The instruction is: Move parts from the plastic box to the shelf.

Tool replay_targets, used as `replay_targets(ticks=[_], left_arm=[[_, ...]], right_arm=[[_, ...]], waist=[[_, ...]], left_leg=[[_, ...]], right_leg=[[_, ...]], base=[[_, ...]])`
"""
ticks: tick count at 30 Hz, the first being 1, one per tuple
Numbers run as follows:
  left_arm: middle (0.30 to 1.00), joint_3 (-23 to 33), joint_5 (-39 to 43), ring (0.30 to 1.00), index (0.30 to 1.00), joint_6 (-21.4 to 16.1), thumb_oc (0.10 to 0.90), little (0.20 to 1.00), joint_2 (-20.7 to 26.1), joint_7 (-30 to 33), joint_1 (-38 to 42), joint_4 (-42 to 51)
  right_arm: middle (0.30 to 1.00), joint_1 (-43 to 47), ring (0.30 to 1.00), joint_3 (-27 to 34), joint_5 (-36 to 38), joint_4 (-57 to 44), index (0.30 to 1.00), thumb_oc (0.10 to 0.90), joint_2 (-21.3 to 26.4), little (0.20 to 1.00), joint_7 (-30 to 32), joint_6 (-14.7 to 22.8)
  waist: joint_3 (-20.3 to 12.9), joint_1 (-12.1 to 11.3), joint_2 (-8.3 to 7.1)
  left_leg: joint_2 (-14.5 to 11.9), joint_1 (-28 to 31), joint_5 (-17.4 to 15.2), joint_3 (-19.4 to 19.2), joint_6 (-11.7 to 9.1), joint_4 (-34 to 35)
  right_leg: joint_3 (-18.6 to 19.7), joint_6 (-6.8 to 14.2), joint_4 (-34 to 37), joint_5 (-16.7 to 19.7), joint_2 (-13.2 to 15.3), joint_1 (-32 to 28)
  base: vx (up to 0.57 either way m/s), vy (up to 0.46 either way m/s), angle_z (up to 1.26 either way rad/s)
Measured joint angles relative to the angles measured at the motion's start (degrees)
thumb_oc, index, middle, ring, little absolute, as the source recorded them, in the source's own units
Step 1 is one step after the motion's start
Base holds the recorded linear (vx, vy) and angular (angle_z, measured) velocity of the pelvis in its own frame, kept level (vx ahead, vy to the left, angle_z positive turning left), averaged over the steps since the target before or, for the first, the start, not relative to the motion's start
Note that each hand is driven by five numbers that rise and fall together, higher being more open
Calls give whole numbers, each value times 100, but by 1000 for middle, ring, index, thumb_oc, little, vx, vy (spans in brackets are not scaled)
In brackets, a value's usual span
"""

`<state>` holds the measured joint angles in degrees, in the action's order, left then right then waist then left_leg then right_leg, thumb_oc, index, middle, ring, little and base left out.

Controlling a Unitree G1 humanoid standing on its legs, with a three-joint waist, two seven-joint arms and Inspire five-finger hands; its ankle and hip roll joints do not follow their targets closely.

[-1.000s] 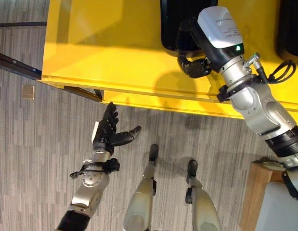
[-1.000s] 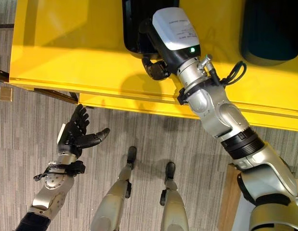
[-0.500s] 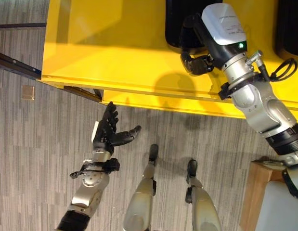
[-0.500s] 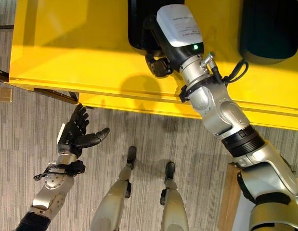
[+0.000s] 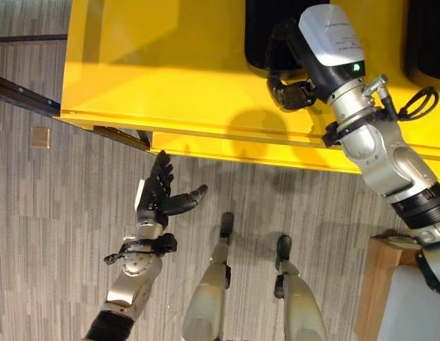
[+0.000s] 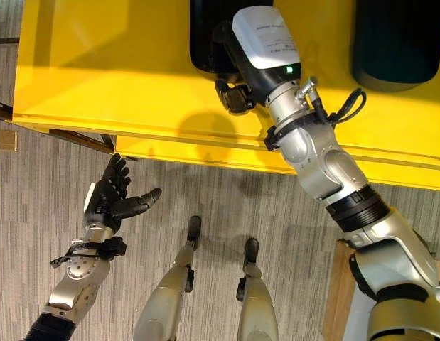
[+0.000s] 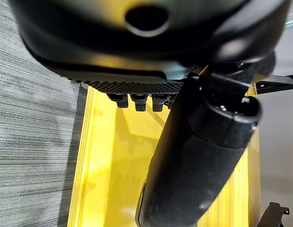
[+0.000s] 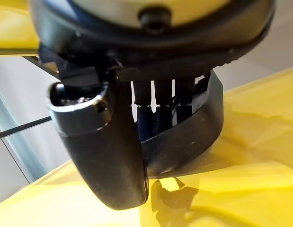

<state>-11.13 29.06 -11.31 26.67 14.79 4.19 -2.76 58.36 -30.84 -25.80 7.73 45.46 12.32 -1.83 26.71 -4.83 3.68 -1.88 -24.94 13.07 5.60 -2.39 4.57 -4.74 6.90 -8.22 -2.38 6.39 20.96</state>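
Right hand (image 6: 232, 96): fingers hooked over near rim of black box (image 6: 205, 35) on yellow tabletop (image 6: 99, 78). Left hand (image 5: 159, 195): held wide, empty, over floor.

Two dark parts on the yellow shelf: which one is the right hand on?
The dark part at the middle of the yellow shelf. The right hand curls round its near rim; the other dark part, further right, stands untouched.

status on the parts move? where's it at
Done: nothing visibly finished; no part can be made out on the yellow shelf outside the black bins.
In hand: the right hand is at the near rim of a black bin, fingers curled over that rim in its wrist view. Left hand is open, empty, over the floor.
Left: whether a part has been placed cannot be told.
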Motion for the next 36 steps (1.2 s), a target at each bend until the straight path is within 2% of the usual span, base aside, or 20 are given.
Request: replay_targets(ticks=[1,2,16,25,36], left_arm=[[1000,0,0,1000,1000,0,900,1000,0,0,-1,0],[1000,0,0,1000,1000,0,900,1000,0,-1,-1,0],[1000,5,0,1000,1000,0,900,1000,-8,-1,-18,-5],[1000,84,-3,1000,1000,1,900,1000,-11,23,-32,-1],[1000,136,-6,1000,1000,2,900,1000,-12,76,-32,3]], right_arm=[[396,0,396,0,0,0,396,469,1,396,0,0],[1000,0,1000,-3,0,1,1000,900,2,1000,0,-1],[1000,43,1000,-117,0,-148,1000,900,57,1000,-7,13],[1000,59,1000,-69,-3,-1036,1000,900,284,1000,-8,66],[1000,52,1000,170,-6,-1572,1000,900,386,1000,0,247]], waist=[[0,0,0],[0,1,0],[-3,19,-6],[7,85,-36],[13,165,-58]], left_leg=[[-3,0,2,-1,-1,0],[-2,-1,3,-8,-1,0],[-9,-17,16,-41,-8,0],[-9,-50,21,-63,-3,0],[-13,14,28,-140,4,0]], right_leg=[[4,0,-16,-5,-2,9],[13,-1,-57,-18,2,33],[64,-15,-297,-117,3,181],[92,-14,-336,-125,4,254],[172,-11,-406,-130,6,258]], base=[[0,0,0],[0,0,0],[1,0,-1],[0,0,0],[-6,3,-3]])
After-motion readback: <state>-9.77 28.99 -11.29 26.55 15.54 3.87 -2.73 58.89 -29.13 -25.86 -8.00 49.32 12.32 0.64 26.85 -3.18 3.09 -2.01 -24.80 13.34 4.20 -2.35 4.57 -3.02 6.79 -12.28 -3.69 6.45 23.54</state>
